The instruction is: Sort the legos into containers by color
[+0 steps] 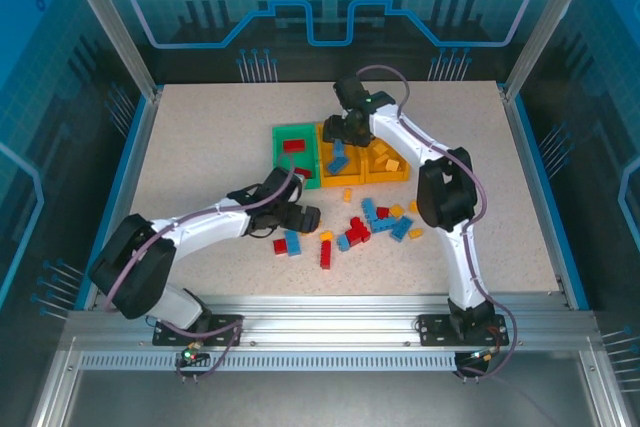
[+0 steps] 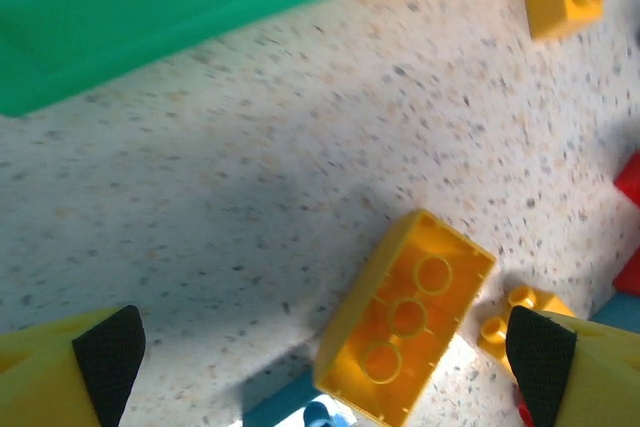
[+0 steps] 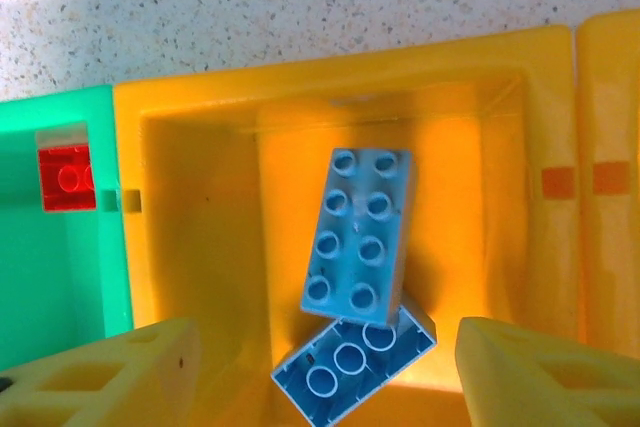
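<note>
Yellow fingers [image 3: 130,377] of the right gripper [image 3: 330,367] stand apart with nothing between them, poised above the middle container [image 3: 200,197], where one blue lego [image 3: 358,237] lies tilted, studs up, across a second blue lego [image 3: 352,362] turned hollow side up. A red lego [image 3: 67,178] sits in the green container [image 3: 90,267] alongside, so the blue drop looks finished. The live step appears to be the left gripper's [image 2: 325,357]: its jaws are spread wide on either side of a yellow lego [image 2: 405,317] lying hollow side up on the table [image 2: 250,197], just short of the green container. To take it cleanly, the fingers should descend square to the brick's long sides and centred on it, since a smaller yellow piece [image 2: 520,312] sits right beside the finger on the right of that view and could be pinched along with it. The yellow likely belongs in the end container [image 1: 388,162], so the right arm should clear first. From above, the left arm lies low and stretched across the table, while the right arm folds at the elbow and points its wrist down over the containers, with the loose legos [image 1: 372,227] between them.
</note>
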Tool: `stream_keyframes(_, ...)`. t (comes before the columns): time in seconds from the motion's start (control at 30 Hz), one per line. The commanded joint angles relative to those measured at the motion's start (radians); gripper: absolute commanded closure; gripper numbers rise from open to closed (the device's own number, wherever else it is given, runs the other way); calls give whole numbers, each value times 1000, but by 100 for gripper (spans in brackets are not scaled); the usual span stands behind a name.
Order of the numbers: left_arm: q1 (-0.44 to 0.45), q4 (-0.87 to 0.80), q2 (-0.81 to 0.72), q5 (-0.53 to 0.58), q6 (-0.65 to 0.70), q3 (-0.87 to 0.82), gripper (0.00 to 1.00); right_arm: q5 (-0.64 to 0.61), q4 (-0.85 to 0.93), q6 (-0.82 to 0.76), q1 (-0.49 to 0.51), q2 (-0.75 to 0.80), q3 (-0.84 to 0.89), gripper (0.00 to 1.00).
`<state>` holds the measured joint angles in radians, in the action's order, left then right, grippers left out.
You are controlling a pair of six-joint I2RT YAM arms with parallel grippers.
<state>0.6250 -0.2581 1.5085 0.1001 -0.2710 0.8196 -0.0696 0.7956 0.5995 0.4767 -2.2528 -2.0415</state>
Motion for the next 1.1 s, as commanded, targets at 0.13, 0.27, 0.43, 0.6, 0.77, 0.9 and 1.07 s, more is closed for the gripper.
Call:
stream_keyframes(0.13,49,-89,108,-43,218,84,4,-9,-13,-23,-49,240,168,25)
stream_keyframes(0.27,48,-73,117,-32,210,78,7,-29,-44,-26,-137,346,309,24)
stream_keyframes(0.43,49,-79,158,-43,205,103,22,-38,-76,-45,-257,424,457,24)
stream_keyframes(0.6,49,-83,180,-55,198,116,34,-41,-100,-53,-338,447,551,23)
stream_keyframes(0.77,49,-85,185,-62,172,128,55,58,-140,-88,-363,405,581,25)
stream_keyframes(0.9,49,-84,160,-54,140,146,62,73,-167,-124,-332,383,584,28)
stream_keyframes(1.07,49,-79,114,-73,116,199,63,100,-197,-146,-314,364,603,38)
